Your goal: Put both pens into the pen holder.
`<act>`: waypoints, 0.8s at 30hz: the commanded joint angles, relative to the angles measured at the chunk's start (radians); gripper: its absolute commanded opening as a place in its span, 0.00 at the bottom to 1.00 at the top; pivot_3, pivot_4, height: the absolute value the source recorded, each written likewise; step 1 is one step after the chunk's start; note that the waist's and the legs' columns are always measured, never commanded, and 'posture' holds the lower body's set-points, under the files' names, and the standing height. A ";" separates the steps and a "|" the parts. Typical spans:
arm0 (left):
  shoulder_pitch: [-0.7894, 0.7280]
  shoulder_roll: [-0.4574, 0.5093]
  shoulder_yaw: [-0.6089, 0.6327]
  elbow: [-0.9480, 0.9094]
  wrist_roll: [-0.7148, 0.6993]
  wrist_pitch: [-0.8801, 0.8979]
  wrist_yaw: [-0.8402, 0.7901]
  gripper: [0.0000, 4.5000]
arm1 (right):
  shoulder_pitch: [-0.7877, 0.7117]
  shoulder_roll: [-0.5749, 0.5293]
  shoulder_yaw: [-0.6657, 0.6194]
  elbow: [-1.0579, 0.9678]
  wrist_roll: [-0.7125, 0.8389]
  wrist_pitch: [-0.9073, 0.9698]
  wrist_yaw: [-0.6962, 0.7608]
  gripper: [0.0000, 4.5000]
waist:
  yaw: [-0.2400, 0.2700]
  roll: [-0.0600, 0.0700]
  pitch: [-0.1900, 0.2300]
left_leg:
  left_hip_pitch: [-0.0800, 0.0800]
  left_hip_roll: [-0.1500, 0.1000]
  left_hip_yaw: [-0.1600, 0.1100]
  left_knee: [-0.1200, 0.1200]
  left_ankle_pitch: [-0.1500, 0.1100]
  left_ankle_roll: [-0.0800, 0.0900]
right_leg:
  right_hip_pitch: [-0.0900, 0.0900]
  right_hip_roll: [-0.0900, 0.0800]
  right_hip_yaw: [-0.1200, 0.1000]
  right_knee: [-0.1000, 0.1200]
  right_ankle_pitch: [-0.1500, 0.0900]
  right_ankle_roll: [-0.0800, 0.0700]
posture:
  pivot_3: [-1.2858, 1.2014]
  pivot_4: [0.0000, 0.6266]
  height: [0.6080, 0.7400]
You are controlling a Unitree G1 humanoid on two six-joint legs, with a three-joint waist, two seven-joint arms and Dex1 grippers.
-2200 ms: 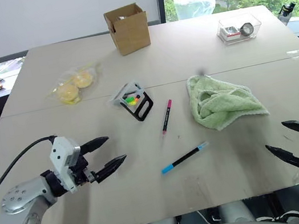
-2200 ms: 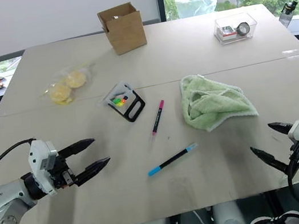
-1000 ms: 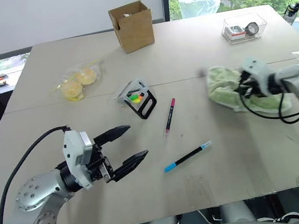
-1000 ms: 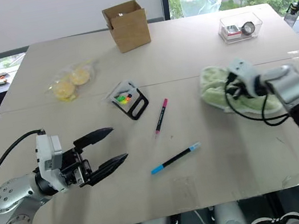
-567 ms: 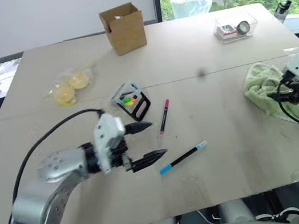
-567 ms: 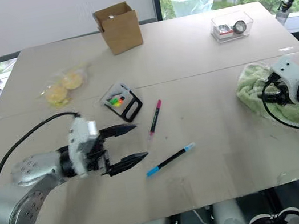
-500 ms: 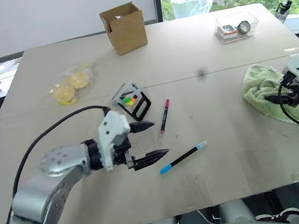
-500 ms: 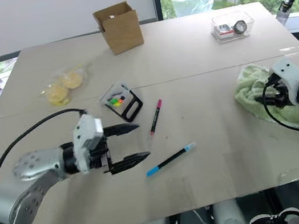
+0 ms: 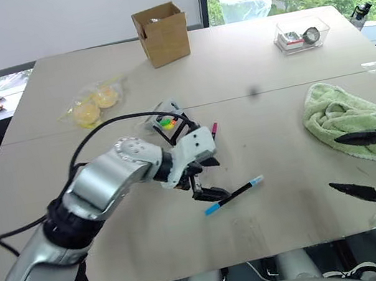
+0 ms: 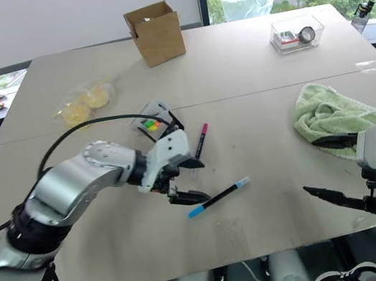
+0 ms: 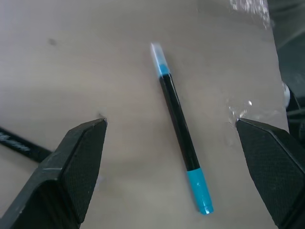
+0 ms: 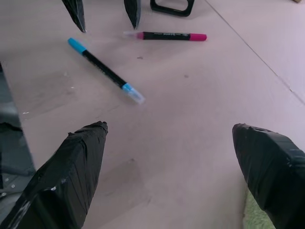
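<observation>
Left claw (image 9: pixel 205 178), spread wide and empty, hangs mid-frame over the blue-ended pen (image 9: pixel 233 196) (light, stiff, likely slippery): pinch its black middle.

Bare table (image 9: pixel 279 161) surrounds the blue pen (image 9: pixel 234 195); pen holder (image 9: pixel 168 123) stands beyond.

1. Two pens lay on the table (image 9: pixel 288 130): the light-blue-ended pen (image 9: pixel 233 196) and the magenta-ended pen (image 10: pixel 201 139).
2. One pen holder (image 9: pixel 168 123).
3. One cardboard box (image 9: pixel 163 34).
4. One clear plastic box (image 9: pixel 300 34).
5. One green towel (image 9: pixel 343 120).
6. One clear bag (image 9: pixel 93 106), holding two yellow items.
7. Two grippers: left gripper (image 9: pixel 205 179), right gripper (image 9: pixel 356 163).
</observation>
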 commanded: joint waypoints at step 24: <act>-0.228 -0.192 -0.361 0.146 0.310 -0.018 -0.150 0.88 | 0.205 0.061 -0.033 -0.203 0.035 -0.019 -0.128 1.00 | 0.004 -0.001 0.000 | -0.001 0.000 0.000 0.000 0.000 0.001 | -0.001 -0.001 0.002 0.000 0.000 0.000 | 0.52 0.24 1.00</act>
